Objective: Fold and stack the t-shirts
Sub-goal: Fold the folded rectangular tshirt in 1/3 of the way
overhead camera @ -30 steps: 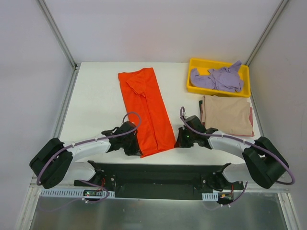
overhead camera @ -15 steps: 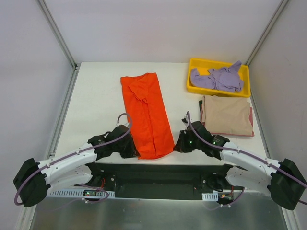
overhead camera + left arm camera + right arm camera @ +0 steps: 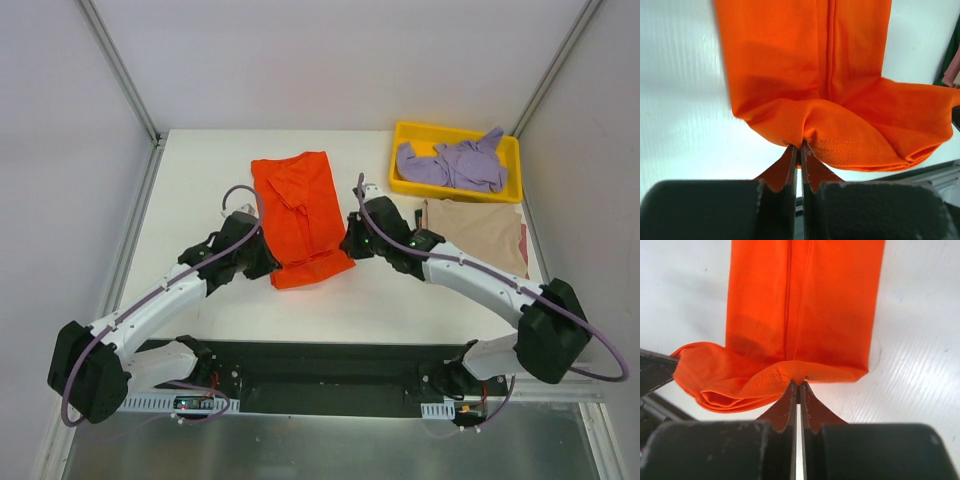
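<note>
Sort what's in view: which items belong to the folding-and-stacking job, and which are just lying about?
Job: orange t-shirt, half folded; lavender t-shirt, crumpled; tan t-shirt, folded.
Lying about: yellow tray, holding the lavender t-shirt.

We lose the far end of the orange shirt (image 3: 790,60) in both wrist views; the right arm (image 3: 470,280) overlaps the tan shirt (image 3: 485,230).

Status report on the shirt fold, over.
Left pincer, right pincer: both shut on orange shirt at near hem. Hem raised, doubled back over the body. Tan shirt and yellow tray off right, clear of fold.
</note>
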Controlling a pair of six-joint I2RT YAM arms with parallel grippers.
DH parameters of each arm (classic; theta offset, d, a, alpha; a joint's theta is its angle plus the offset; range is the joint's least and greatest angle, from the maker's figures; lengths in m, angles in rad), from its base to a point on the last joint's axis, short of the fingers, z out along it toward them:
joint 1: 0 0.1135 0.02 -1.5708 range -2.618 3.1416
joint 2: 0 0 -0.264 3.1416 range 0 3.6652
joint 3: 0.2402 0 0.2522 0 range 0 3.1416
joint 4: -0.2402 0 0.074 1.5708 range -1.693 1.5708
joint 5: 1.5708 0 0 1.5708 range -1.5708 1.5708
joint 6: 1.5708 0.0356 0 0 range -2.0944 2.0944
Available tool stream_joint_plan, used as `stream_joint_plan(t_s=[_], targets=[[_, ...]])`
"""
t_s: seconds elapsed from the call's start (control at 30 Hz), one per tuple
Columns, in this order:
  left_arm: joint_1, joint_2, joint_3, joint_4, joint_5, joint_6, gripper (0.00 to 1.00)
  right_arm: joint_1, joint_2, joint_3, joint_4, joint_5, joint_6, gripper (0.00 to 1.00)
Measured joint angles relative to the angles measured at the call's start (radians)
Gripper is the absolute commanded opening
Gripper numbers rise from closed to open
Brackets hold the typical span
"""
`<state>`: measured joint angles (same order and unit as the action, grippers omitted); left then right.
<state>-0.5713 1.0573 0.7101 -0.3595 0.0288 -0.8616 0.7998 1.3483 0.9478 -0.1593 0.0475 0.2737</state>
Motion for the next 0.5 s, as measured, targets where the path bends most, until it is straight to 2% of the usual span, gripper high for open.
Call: stream_joint_plan(t_s=[0.23,0.5], targets=[[0.078,0.136,0.137,0.013,-0.056,0.063,0.0,-0.057,0.169,0.167,-0.005,0.043,-0.065,0.01],[0.16,0.259,0.224,0.04,-0.065,0.126,0.0,-0.101,0.291,0.314,-0.003,0.043,-0.111,0.01]])
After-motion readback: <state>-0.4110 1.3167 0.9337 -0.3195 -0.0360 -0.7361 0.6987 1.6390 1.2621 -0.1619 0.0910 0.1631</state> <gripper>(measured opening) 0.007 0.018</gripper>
